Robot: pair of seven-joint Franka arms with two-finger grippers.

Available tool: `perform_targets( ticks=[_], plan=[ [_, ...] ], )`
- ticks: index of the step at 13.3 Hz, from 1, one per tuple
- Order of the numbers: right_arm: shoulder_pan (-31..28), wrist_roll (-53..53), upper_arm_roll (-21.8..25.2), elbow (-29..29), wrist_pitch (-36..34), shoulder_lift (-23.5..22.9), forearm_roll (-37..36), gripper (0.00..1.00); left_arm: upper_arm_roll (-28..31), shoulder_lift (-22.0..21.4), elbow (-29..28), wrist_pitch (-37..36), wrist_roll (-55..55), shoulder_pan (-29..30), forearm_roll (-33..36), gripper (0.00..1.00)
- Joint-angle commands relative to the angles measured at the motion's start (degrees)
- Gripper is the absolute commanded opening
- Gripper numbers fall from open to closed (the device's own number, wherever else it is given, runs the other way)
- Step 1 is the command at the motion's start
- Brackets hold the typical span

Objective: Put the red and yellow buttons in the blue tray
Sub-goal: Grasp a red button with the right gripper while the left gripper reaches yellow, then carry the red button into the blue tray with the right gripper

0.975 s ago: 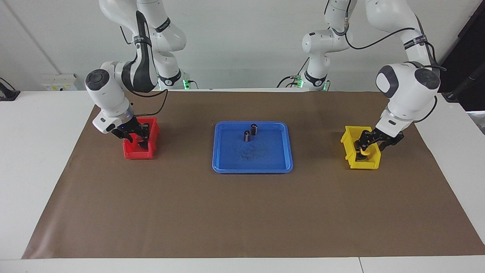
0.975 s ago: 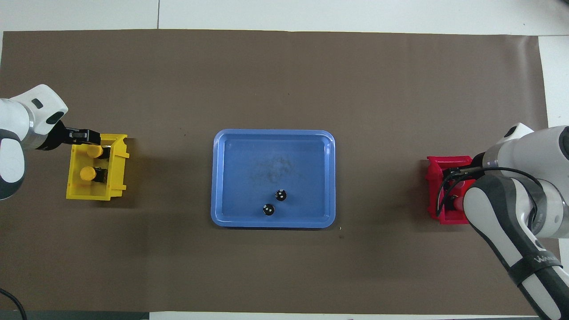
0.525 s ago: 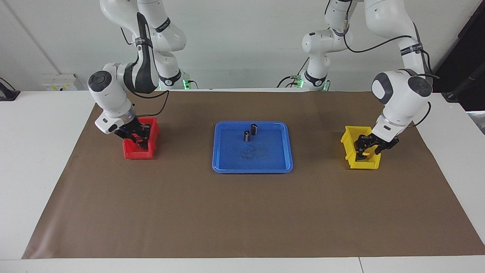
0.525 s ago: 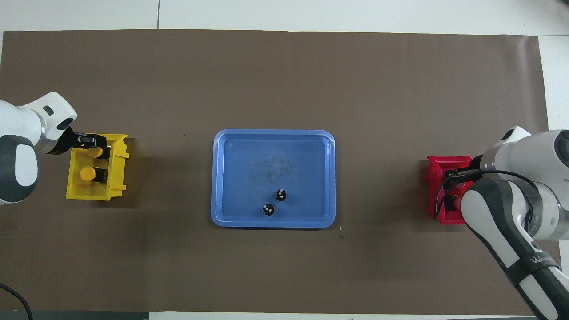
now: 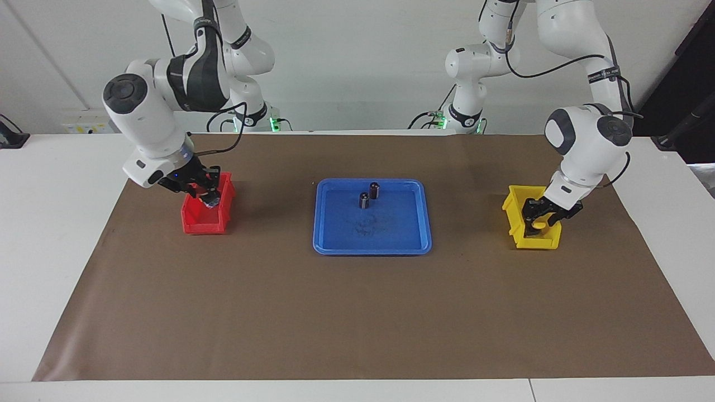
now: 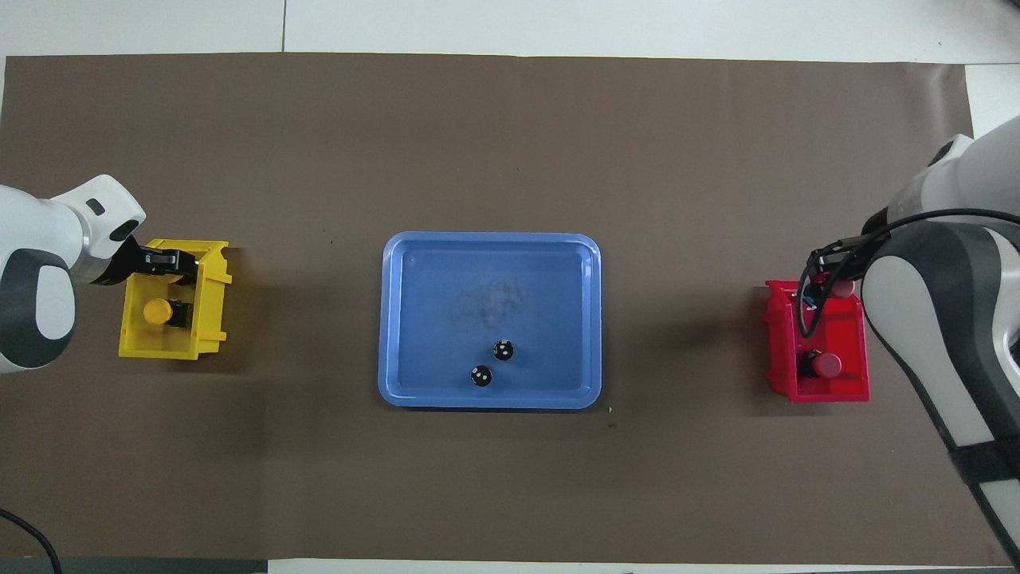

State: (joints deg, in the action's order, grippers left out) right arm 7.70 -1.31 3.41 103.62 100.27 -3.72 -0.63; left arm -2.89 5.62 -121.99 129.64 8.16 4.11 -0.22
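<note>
Fingers of the right gripper (image 5: pixel 208 196) are pinching a red button (image 6: pixel 842 288) above the red bin (image 5: pixel 196 223); the left gripper (image 5: pixel 537 222) is closing on a yellow button (image 5: pixel 539 224) inside the yellow bin (image 6: pixel 209 319).

The blue tray (image 5: pixel 372 216) lies mid-desk on the brown mat (image 5: pixel 357 312), with two dark cylinders (image 5: pixel 369 195) standing in its part nearer the robots. The right pincer (image 5: pixel 205 196) is over the red bin (image 5: pixel 208 211) and holds a small object. The left pincer (image 5: pixel 537 219) reaches into the yellow bin (image 5: pixel 530 224), around a yellow button (image 5: pixel 538 224).
</note>
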Motion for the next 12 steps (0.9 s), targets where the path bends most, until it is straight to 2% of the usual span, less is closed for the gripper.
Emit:
perform_targets(
  ticks=[1, 2, 4, 6, 7, 10, 12],
  plan=[
    [8.53, 13.28, 0.02, -7.03, 0.43, -5.59, 2.89, 0.24, -0.1, -1.66, -2.02, 1.23, -0.86, 0.46, 0.83, 0.57],
    [11.69, 18.57, 0.02, -6.42, 4.89, -6.29, 4.74, 0.24, -0.1, -1.66, -2.02, 1.15, -0.86, 0.46, 0.83, 0.51],
    [18.46, 26.67, 0.02, -4.58, 12.9, -8.22, 5.2, 0.24, -0.01, -1.66, -1.76, 0.88, -0.95, 0.46, 0.83, 0.32],
    [22.43, 30.12, 0.02, -4.66, 16.26, -10.95, 5.11, 0.24, -0.01, -1.31, -0.45, -0.08, -0.78, 0.64, 0.83, 0.08],
    [24.01, 30.57, 0.02, -4.75, 17.93, -12.18, 4.76, 0.24, -0.01, -0.79, 2.25, -3.13, -0.86, 1.08, 0.83, 0.02],
    [28.23, 33.65, 0.11, -5.19, 22.68, -17.54, 4.41, 0.26, -0.01, -0.43, 13.32, -15.78, -1.3, 0.12, 0.75, 0.02],
    [28.69, 34.26, 0.11, -4.93, 24.44, -18.69, 4.4, 0.27, -0.45, -0.43, 18.96, -22.38, -5.58, -1.63, 0.48, 0.02]
  ],
)
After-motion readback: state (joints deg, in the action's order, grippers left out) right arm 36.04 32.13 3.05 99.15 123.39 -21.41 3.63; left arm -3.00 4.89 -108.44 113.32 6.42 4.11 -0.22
